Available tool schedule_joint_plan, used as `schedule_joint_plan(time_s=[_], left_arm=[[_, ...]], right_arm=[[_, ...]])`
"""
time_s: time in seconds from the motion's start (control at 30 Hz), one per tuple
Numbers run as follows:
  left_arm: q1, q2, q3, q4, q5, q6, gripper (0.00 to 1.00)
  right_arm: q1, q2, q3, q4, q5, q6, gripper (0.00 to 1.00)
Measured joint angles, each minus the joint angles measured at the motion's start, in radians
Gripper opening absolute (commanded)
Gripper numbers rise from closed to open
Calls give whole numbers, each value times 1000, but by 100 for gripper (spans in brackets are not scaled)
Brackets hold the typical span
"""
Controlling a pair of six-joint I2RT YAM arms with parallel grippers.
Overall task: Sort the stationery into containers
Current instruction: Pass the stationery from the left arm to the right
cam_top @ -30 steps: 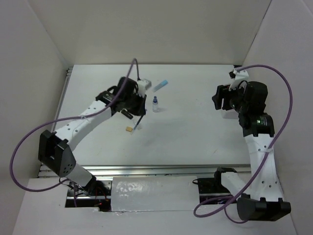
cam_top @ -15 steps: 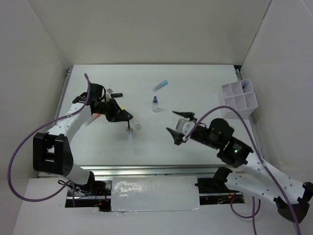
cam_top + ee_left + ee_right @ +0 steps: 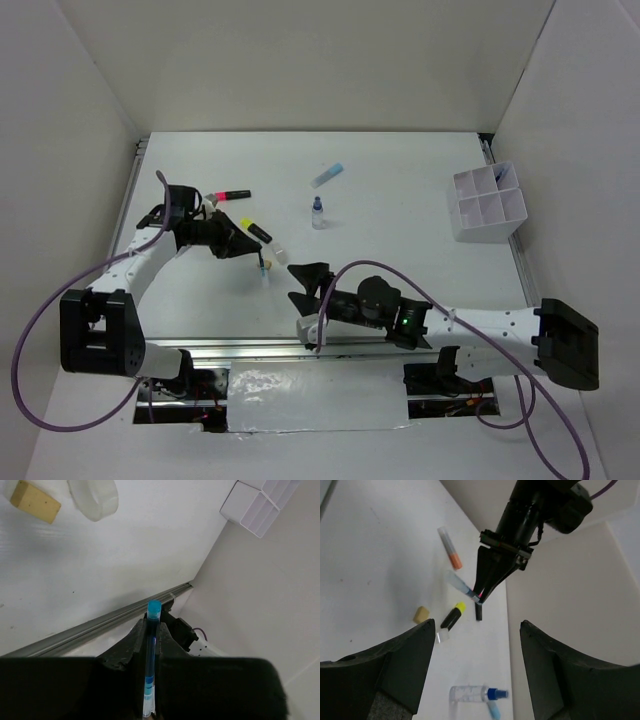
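The left gripper (image 3: 240, 246) is found near the left edge of the worktop (image 3: 400, 260), clamped on a blue pen (image 3: 151, 645), which is seen in the left wrist view held lengthwise between the fingers with its blue end projecting past them. Whether the pen touches the worktop cannot be told. The eraser (image 3: 35, 501) and a clear cap (image 3: 92, 497) are noted just beside each other on the worktop, close ahead of that gripper. The right gripper (image 3: 298, 286) is placed near the middle of the near edge, its fingers (image 3: 405, 665) spread wide apart and holding no item. The pink highlighter (image 3: 230, 194) and the yellow highlighter (image 3: 257, 231) are recorded lying toward the left edge, apart from each other. The bottle (image 3: 318, 214) is seen upright near the centre, with the tube (image 3: 327, 176) lying beyond it toward the far edge. The tray (image 3: 470, 228) is located at the far right corner, well apart from both grippers.
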Motion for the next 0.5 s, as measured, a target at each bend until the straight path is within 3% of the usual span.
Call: schedule_joint_plan(time_s=[0.2,0.5], left_arm=[[12,-3,-43,5,18,-38,0],[12,-3,-43,11,24,-56,0]], right_arm=[[3,103,27,126,-11,-60,74],[-32,113,29,131,-161,-147,67]])
